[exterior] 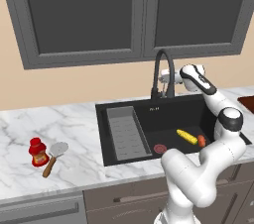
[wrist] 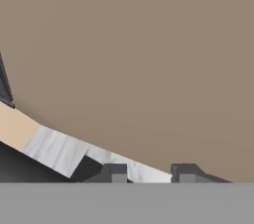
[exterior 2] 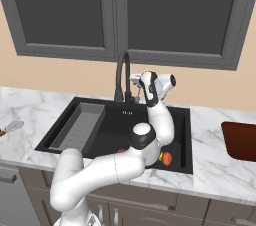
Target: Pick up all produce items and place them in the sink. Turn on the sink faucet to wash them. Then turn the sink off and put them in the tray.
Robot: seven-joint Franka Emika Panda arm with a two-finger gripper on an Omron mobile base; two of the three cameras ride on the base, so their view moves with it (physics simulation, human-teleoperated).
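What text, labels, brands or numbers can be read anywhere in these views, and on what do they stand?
None can be read.
Red bottle on the counter: no label legible.
Small pale marks on the sink back rim by the faucet: too small to read.
Cabinets, wall and robot arm: no writing visible.

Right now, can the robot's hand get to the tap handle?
Probably yes. The gripper hangs right beside the faucet above the sink, and nothing sits between them. The corn lies low in the basin, out of the way.
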